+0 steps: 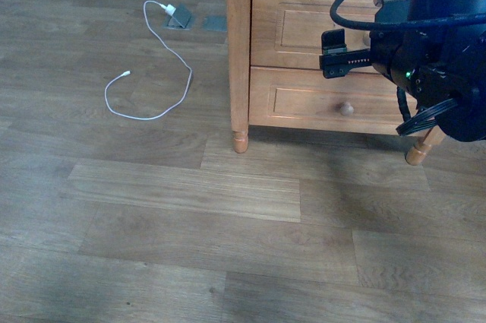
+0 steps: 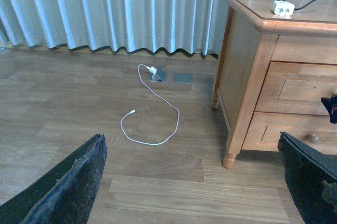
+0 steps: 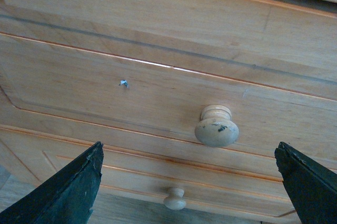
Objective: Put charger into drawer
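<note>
The charger, a small white rectangular adapter block (image 2: pixel 283 7) with a thin black looped cable, lay on top of the light-wood nightstand (image 2: pixel 247 66). It was untouched, well ahead of the left gripper (image 2: pixel 190 137) and above the level of the right gripper (image 3: pixel 188 150). Below it, the upper drawer (image 3: pixel 131 103), with its recessed panel front, was fully shut. Its round pale knob (image 3: pixel 216 125) stood just ahead of the right gripper, between the wide-spread fingers but nearer one than the other, with no contact visible. The left gripper hung back from the nightstand, high over the wood-plank floor (image 2: pixel 79 92), its jaws likewise wide and empty. A long thin white cable (image 2: pixel 150 124) lay on the floor ahead of it and formed no part of the task. In judgement, the step in hand was the approach to open the drawer. The next move would call for centring the right gripper on the knob, advancing, closing on it, then pulling straight outward.
</note>
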Tool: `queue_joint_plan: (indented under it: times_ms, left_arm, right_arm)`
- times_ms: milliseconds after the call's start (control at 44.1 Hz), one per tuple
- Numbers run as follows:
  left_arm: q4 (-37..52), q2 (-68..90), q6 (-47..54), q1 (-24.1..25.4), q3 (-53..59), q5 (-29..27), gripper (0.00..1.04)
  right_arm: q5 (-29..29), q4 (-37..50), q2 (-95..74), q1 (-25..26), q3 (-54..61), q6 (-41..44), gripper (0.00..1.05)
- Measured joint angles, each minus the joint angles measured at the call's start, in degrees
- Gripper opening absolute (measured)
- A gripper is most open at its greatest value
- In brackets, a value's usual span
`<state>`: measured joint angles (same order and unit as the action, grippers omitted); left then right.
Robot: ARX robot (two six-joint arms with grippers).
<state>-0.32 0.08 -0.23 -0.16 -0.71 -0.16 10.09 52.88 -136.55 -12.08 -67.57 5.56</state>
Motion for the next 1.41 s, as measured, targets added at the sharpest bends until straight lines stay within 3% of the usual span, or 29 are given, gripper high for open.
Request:
queue_joint_plan:
  times_ms: [408, 953, 1361, 1406]
  left_arm:
    - [0.0, 0.0, 0.0, 0.0, 0.0, 0.0, 0.99]
    - [0.0, 0.0, 0.0, 0.0, 0.0, 0.0, 0.99]
    - [0.0, 0.0, 0.0, 0.0, 0.0, 0.0, 0.99]
    - [0.0, 0.0, 0.0, 0.0, 0.0, 0.0, 0.99]
  right_arm:
    - [1.6, -1.2, -4.1, 0.6, -7.1, 0.7, 0.96]
    - [2.1, -1.2, -6.0, 1.6, -8.5, 1.6, 0.96]
    - [2.3, -0.8, -6.0, 1.7, -8.5, 2.0, 0.25]
    - [2.3, -0.8, -6.0, 1.7, -8.5, 2.1, 0.23]
